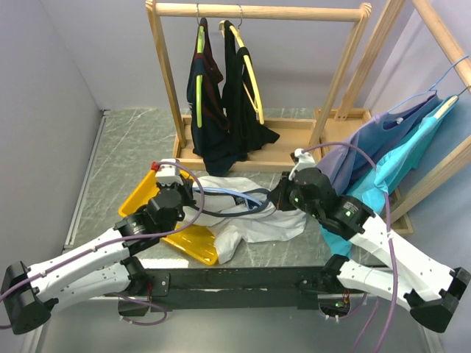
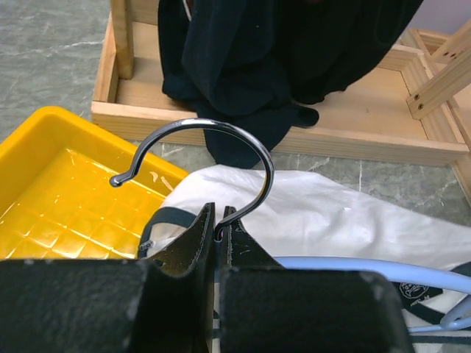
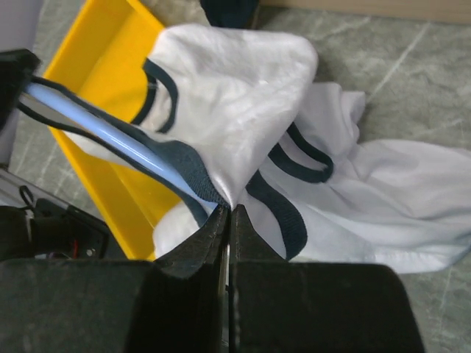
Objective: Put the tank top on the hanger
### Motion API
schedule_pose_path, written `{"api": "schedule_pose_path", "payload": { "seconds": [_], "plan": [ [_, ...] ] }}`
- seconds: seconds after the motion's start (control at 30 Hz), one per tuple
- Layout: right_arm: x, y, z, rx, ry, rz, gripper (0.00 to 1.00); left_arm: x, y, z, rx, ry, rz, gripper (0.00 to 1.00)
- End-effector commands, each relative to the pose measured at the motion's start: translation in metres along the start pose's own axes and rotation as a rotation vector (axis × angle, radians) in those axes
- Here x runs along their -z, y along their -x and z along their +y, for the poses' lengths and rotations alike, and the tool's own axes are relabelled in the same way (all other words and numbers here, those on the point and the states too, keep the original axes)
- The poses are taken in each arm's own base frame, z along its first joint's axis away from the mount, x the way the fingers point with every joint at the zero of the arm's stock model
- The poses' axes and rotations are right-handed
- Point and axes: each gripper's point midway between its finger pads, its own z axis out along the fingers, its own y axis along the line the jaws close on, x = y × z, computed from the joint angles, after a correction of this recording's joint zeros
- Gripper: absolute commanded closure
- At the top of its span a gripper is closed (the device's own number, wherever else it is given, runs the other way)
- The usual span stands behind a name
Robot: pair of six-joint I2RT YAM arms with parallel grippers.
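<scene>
**A:** How far along are you?

**B:** Partway. My left gripper [image 2: 218, 220] is clamped on the neck of the hanger [image 2: 353, 263], just over the yellow tray [image 2: 66, 191]. My right gripper [image 3: 227, 213] pinches the navy trim of the tank top [image 3: 235, 88], which lies bunched over the tray's edge and spills off beside it.

**A:** Is a shoulder on?

**B:** One blue arm seems to run under a strap. The far end is buried in cloth, so I can't judge that side. Neither shoulder sits square yet.
</scene>
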Motion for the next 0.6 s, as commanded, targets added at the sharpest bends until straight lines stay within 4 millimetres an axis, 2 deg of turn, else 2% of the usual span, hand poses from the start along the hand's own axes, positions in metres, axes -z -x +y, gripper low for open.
{"api": "schedule_pose_path", "payload": {
  "seconds": [0.0, 0.17, 0.23, 0.27, 0.3, 0.37, 0.4, 0.43, 0.47, 0.57],
  "plan": [
    [0.003, 0.024, 0.027, 0.030, 0.052, -0.021, 1.00, -0.001, 0.031, -0.022, 0.041, -0.029, -0.081, 0.99],
    [0.004, 0.035, 0.053, 0.069, 0.066, -0.025, 1.00, -0.001, 0.034, -0.041, 0.042, -0.042, -0.088, 0.99],
    [0.006, 0.034, 0.064, 0.082, 0.084, -0.019, 1.00, -0.001, 0.041, -0.047, 0.054, -0.034, -0.111, 0.99],
    [0.009, 0.041, 0.069, 0.081, 0.085, -0.040, 1.00, 0.001, 0.042, -0.054, 0.052, -0.049, -0.112, 0.99],
    [0.010, 0.040, 0.073, 0.088, 0.089, -0.034, 1.00, 0.002, 0.052, -0.058, 0.070, -0.043, -0.133, 0.99],
    [0.014, 0.047, 0.079, 0.091, 0.094, -0.048, 1.00, 0.003, 0.052, -0.069, 0.052, -0.049, -0.129, 0.99],
    [0.015, 0.047, 0.083, 0.099, 0.099, -0.045, 1.00, 0.005, 0.062, -0.069, 0.063, -0.015, -0.153, 0.99],
    [0.018, 0.050, 0.086, 0.102, 0.103, -0.052, 1.00, 0.005, 0.058, -0.076, 0.049, -0.014, -0.147, 0.99],
    [0.021, 0.055, 0.088, 0.107, 0.097, -0.066, 1.00, 0.006, 0.066, -0.081, 0.047, -0.019, -0.155, 0.99],
    [0.024, 0.066, 0.091, 0.108, 0.090, -0.095, 1.00, 0.011, 0.069, -0.103, 0.056, -0.087, -0.152, 0.99]
  ]
}}
